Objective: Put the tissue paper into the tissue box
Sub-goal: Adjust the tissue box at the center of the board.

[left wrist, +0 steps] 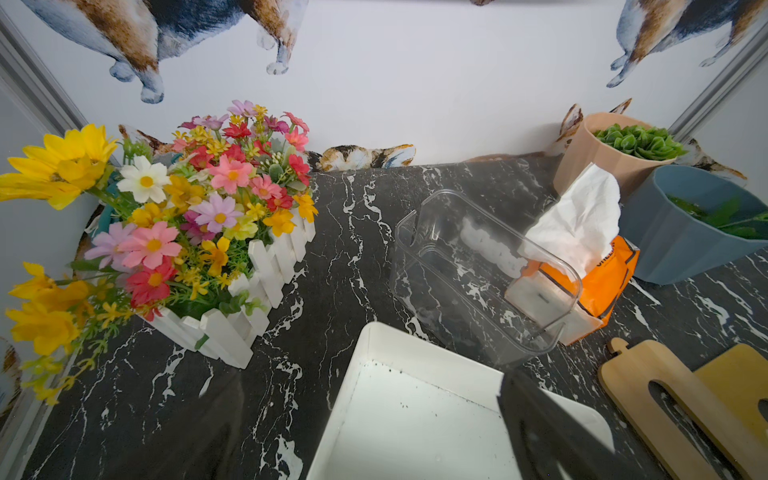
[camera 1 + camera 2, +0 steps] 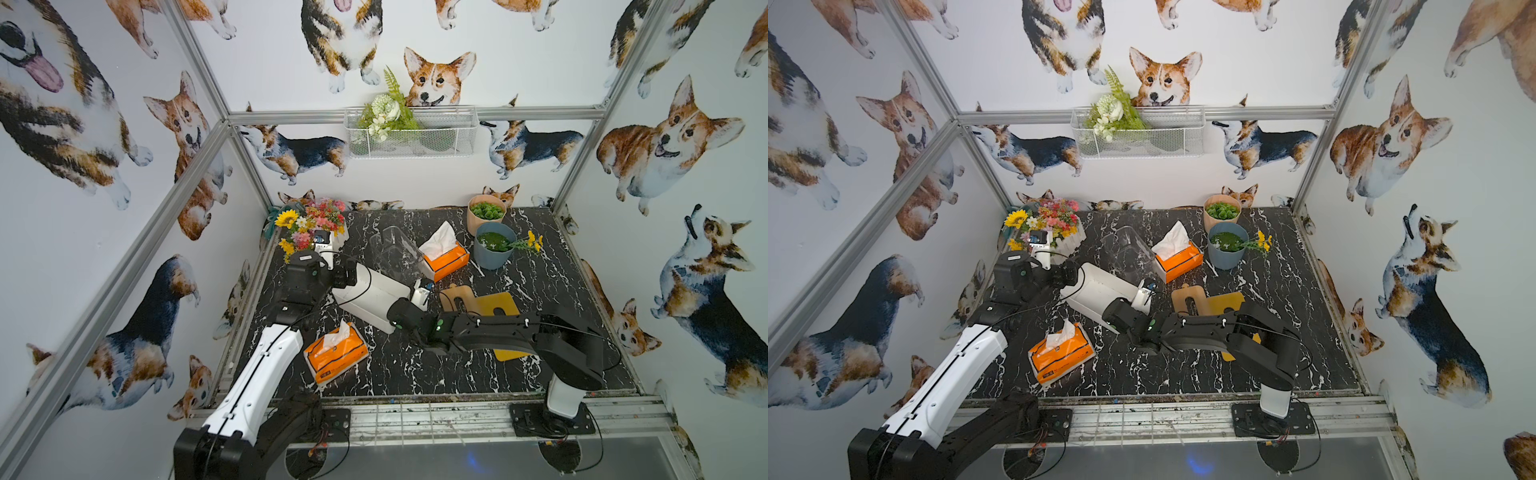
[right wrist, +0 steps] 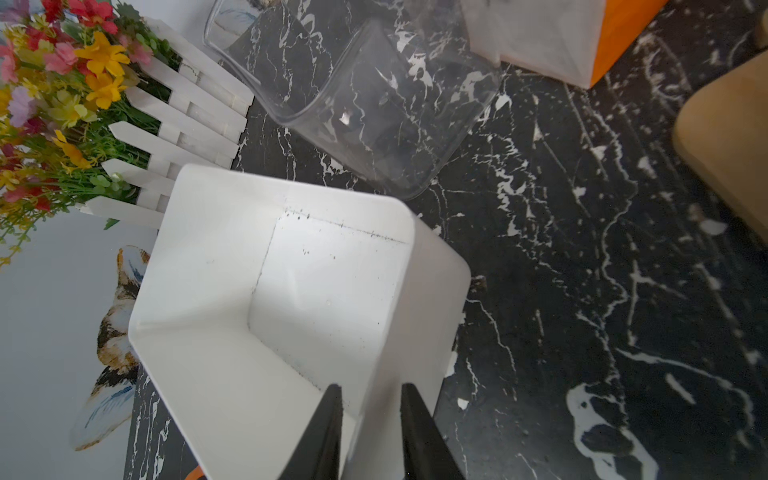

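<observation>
right hand (image 3: 372,390) astride white box (image 3: 291,291) wall, grip unclear, left hand (image 2: 349,273) open, clear bin (image 3: 374,104) just beyond

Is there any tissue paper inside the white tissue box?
No: the right wrist view shows the white tissue box bare inside, down to its floor.

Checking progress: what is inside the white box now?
The white box shows only a bare floor with dark specks, no tissue. The right gripper's fingers cover part of its near wall.
</observation>
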`<act>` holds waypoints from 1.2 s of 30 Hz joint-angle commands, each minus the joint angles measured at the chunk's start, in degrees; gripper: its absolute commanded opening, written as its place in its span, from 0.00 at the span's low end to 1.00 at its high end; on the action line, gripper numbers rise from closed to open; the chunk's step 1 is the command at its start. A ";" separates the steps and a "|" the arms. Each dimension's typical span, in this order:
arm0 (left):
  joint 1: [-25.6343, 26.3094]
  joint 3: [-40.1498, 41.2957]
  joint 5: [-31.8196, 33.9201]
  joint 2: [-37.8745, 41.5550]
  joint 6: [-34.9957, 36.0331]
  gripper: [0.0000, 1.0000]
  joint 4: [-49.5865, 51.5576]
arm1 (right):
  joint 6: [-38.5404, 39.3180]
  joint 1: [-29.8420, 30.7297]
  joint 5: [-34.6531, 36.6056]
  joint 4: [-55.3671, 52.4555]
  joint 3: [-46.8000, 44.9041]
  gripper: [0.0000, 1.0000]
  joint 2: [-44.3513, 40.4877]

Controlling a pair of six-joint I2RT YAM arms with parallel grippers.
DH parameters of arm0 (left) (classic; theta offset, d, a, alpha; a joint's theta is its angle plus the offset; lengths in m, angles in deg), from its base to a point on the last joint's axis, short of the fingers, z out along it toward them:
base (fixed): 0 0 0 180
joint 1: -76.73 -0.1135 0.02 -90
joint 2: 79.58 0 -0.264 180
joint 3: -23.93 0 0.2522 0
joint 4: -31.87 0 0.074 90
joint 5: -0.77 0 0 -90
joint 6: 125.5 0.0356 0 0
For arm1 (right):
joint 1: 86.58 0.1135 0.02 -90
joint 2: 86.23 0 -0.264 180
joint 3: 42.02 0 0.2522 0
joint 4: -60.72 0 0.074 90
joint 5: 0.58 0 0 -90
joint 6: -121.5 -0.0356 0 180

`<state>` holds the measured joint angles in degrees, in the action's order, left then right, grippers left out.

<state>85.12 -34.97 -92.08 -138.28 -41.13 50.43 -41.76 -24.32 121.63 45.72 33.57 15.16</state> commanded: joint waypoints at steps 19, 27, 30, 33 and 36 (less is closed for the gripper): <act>0.05 -0.46 -1.83 -1.81 -0.70 1.00 -2.29 | 10.87 -6.56 8.11 -2.37 -9.71 0.00 -13.95; 0.01 -0.43 -2.08 -1.70 -0.79 1.00 -2.24 | 28.13 -6.96 9.18 -6.19 -4.39 0.00 -14.44; 0.05 -0.30 -2.24 -1.53 -0.79 1.00 -2.43 | 33.44 -6.97 8.92 -10.32 -0.74 0.00 -14.29; 0.05 -0.32 -2.33 -1.51 -0.79 1.00 -2.43 | 35.96 -6.98 8.84 -15.08 2.37 0.00 -13.81; 0.01 -0.21 -2.45 -1.43 -0.88 1.00 -2.56 | 37.46 -6.98 6.99 -17.66 3.94 0.00 -12.79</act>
<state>85.12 -34.97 -93.98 -139.98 -41.68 49.29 -8.18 -31.23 128.54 32.11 36.15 1.69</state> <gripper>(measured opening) 0.998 0.062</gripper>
